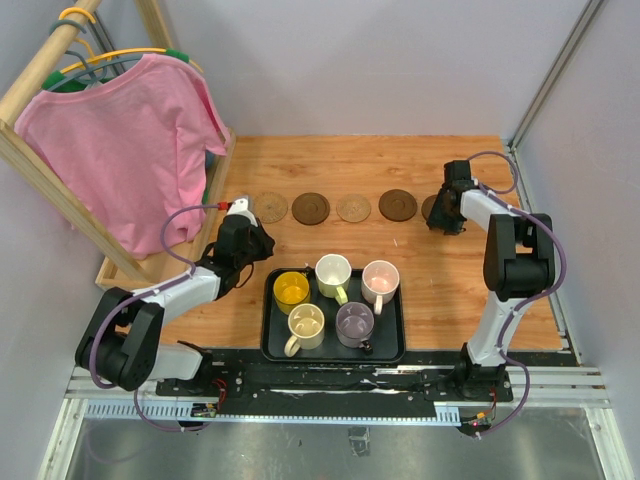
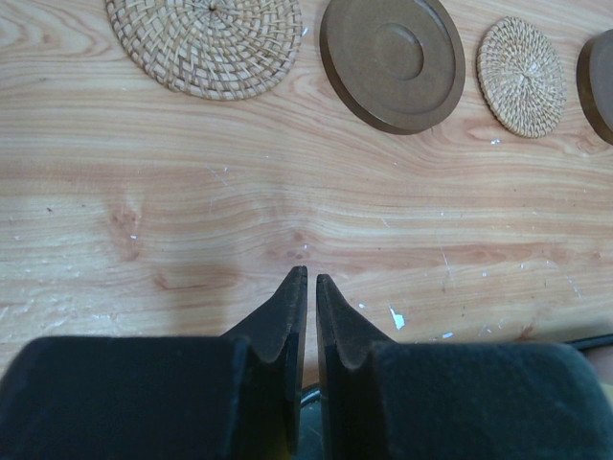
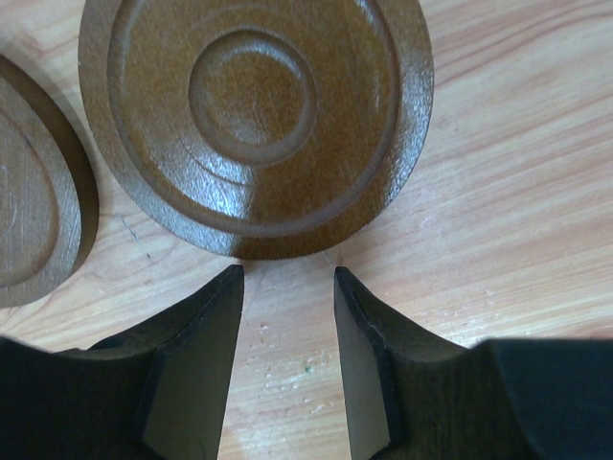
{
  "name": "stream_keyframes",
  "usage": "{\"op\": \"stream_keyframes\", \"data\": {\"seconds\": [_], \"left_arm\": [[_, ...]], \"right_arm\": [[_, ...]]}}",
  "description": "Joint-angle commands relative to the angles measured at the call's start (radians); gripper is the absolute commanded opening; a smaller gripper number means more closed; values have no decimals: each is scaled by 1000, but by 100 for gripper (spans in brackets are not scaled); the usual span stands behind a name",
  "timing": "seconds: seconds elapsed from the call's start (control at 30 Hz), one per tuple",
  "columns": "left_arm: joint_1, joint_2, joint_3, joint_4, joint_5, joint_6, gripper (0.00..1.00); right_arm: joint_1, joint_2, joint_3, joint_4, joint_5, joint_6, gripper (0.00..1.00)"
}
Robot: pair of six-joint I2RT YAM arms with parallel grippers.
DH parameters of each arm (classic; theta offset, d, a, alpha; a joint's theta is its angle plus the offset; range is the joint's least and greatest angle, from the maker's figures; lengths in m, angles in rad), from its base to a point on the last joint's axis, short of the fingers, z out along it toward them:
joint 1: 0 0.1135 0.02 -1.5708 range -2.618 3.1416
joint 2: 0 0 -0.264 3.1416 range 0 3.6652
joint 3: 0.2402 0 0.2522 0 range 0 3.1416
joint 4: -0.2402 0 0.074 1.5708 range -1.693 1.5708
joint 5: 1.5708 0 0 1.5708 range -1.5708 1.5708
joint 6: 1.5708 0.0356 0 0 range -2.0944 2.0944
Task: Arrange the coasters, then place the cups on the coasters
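Note:
Five coasters lie in a row across the table: tan, dark brown, tan, dark brown, and a last dark one partly under my right gripper. That gripper is open and empty, its tips just short of the dark coaster's near rim. My left gripper is shut on nothing, low over bare wood below the woven coaster. The yellow, whitish-green, pink, cream and purple cups stand in the tray.
The black tray sits at the near edge between the arm bases. A wooden rack with a pink shirt stands at the back left, close to the left arm. Walls close off the back and right.

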Motion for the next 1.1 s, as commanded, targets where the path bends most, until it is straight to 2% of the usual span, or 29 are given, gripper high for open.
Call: {"op": "stream_keyframes", "data": {"seconds": [0.0,0.73,1.07], "left_arm": [[1,11,1,25,6,5,12],[1,31,0,27,12,5,12],[1,12,1,40,11,7,12]], "right_arm": [[11,61,18,-25,54,27,45],[8,99,51,-34,55,18,45],[25,-8,1,-51,8,-44,55]]}}
